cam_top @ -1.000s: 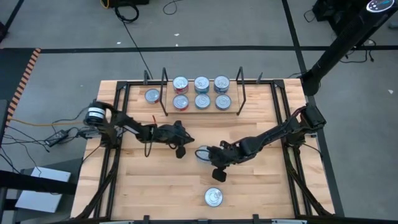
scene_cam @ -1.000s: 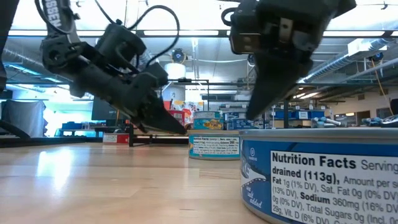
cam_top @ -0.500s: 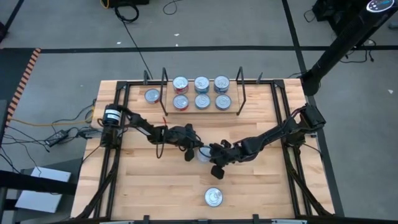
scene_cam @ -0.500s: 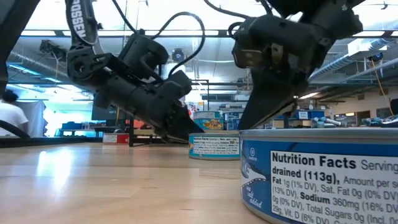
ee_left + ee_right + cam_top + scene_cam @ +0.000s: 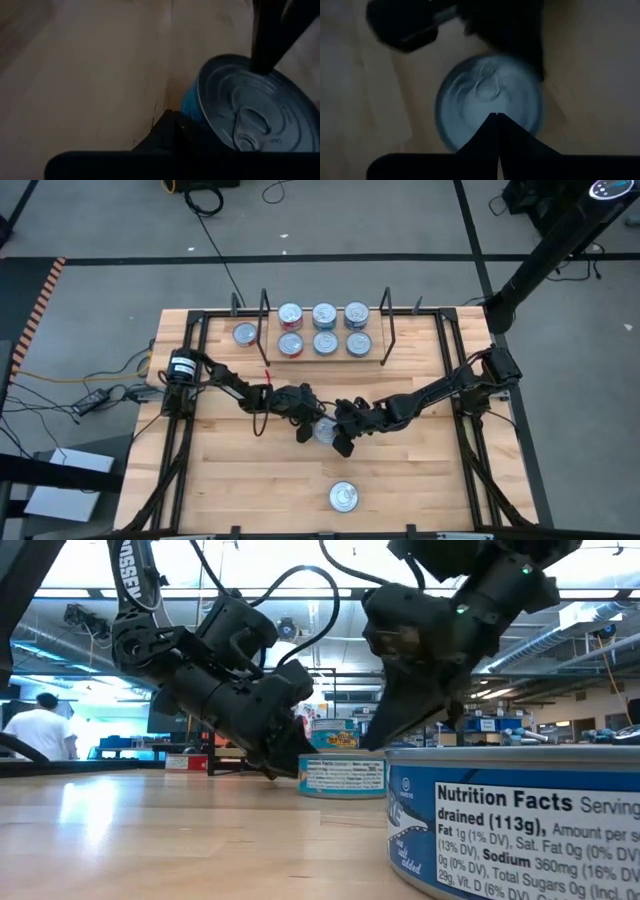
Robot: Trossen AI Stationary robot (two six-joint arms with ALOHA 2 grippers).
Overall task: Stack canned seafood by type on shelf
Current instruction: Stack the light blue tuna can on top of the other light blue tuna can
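A blue-labelled tin (image 5: 325,432) with a silver lid stands upright on its base at mid-table, also seen in the low view (image 5: 341,773). My left gripper (image 5: 314,424) is shut and comes at the tin from the table's left. My right gripper (image 5: 338,428) is shut and comes from the right, over the lid. The shelf (image 5: 325,360) at the far side holds several tins in two rows, each resting on its base. My left gripper has its shut fingertips (image 5: 172,119) against the tin's blue side wall (image 5: 189,106), low on the side facing the table's left. The fingers slant down from the left. My right gripper sets its shut fingertips (image 5: 262,62) on the tin's lid (image 5: 252,80) near the rim, slanting down from the right. The tin stands flat on the table.
A lone tin (image 5: 245,333) stands left of the shelf's wire end frame. Another blue tin (image 5: 343,497) sits near the front edge and fills the low view's right (image 5: 520,830). A person (image 5: 40,728) shows far off in the room. Black frame rails run along the table's sides.
My left gripper has gone toward the table's right and down until its tip reached the mid-table tin. My right gripper has moved left and down toward the same tin and tipped more steeply over its lid. Both have stayed shut.
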